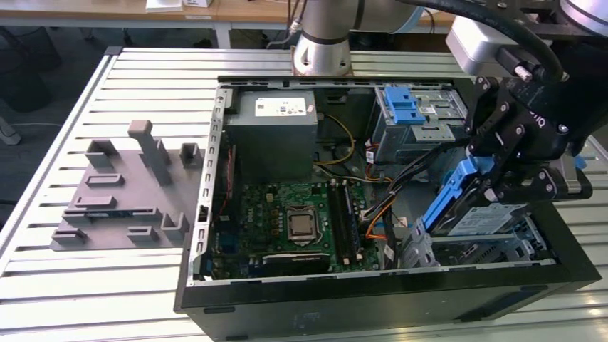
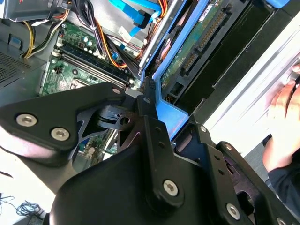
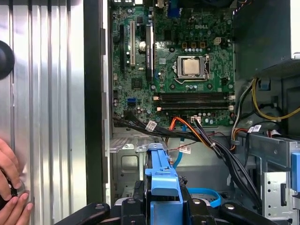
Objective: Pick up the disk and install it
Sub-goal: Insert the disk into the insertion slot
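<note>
pincer [image 1: 494,189] clamped on disk [image 1: 480,217] by its blue rail [image 1: 445,205], tilted above drive bay [image 1: 475,251] at case [image 1: 380,299] 4 o'clock in exterior view; level it first, avoid cables [image 1: 423,165].

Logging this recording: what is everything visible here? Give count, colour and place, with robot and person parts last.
disk: 1, silver with blue rails, tilted over the drive cage, at the exterior view's right
computer case: 1, black, open, on the table
motherboard: 1, green, on the case floor
power supply: 1, grey with a white sticker, inside the case
drive carrier: 1, blue, in a bay inside the case
cables: several, black, orange and yellow, between motherboard and bays
fixture: 1, grey, at the exterior view's left of the case
table: 1, silver, slatted
arm: 1, silver-grey, beyond the case
gripper: 1, black, shut on the disk
person's hands: 2, over the table outside the case
</note>
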You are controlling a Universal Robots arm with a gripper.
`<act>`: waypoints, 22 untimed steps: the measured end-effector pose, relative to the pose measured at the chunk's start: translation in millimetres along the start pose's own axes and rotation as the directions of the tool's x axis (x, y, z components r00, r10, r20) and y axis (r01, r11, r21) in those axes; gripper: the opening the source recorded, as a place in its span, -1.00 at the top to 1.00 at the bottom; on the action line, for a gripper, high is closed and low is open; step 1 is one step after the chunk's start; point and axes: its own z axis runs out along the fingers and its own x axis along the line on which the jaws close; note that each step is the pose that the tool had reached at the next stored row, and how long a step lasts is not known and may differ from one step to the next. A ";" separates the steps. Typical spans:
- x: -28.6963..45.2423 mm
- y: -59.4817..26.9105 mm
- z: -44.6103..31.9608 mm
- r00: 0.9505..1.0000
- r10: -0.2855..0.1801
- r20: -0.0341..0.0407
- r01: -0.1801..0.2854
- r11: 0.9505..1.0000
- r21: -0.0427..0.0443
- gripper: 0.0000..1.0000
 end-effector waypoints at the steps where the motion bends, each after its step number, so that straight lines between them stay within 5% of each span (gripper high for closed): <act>1: 0.0 0.0 0.8 1.000 0.000 0.000 0.000 1.000 0.000 0.27; 22: 0.4 -0.3 18.9 1.000 0.000 0.000 0.000 1.000 0.000 0.27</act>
